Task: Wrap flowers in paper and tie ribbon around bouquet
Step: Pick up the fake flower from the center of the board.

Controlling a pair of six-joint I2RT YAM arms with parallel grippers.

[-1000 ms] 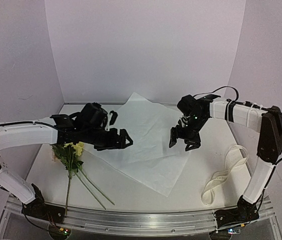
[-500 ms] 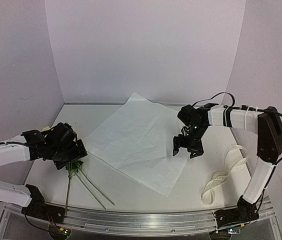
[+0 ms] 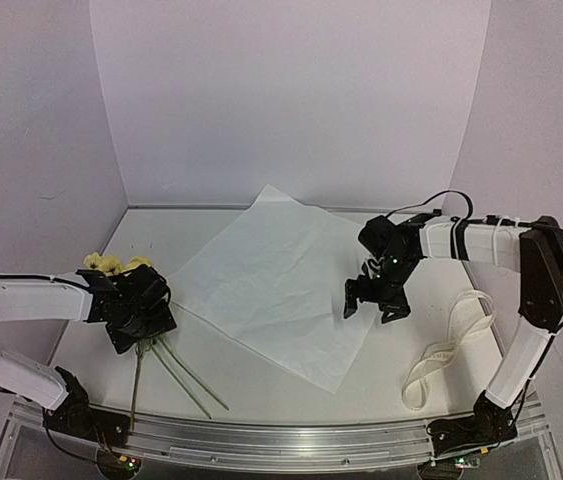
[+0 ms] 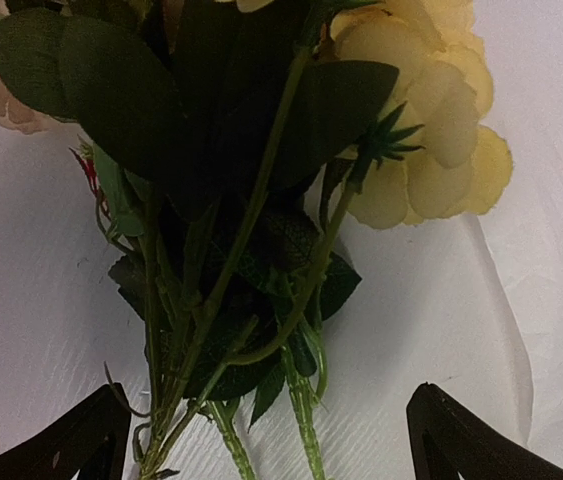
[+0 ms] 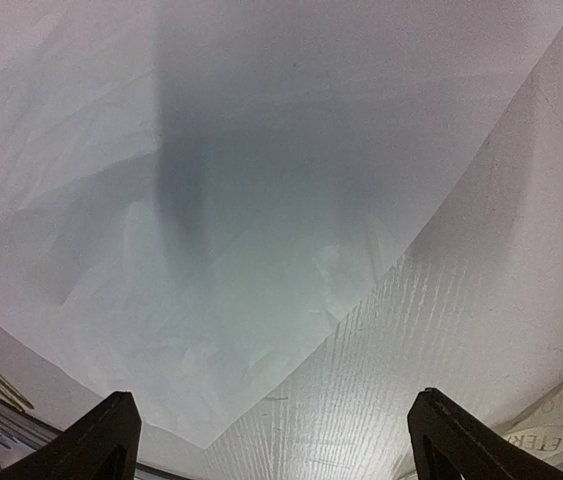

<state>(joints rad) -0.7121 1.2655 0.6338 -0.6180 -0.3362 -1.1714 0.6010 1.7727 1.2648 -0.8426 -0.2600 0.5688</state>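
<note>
Lilac walls frame a white tabletop (image 3: 381, 390) where a bouquet job is barely begun. The paper (image 3: 276, 280) lies flat and unfolded at centre, one corner pointing towards me. The flowers (image 3: 111, 264) lie off its left edge, blooms towards the back wall and thin stems trailing to the near rail. The ribbon (image 3: 451, 345) sits in a loose loop well apart on the right.

I have the left arm (image 3: 31, 300) low over the bunch. Its jaws stand wide and hold nothing, and the wrist view shows the two tips straddling the stems just below the dark leaves. The right arm (image 3: 471, 240) hangs over the paper's right edge, its jaws equally wide and empty.

My reading is that the bunch is light but awkward. The stems look thin and springy, likely to splay or roll out of a loose pinch. The petals look soft enough to crush. The best hold, I judge, is where the stems gather beneath the leaves, close to where the left jaws now sit. The paper looks limp and easily creased, so dragging the flowers across it could ruck it. The ribbon looks soft and floppy.
</note>
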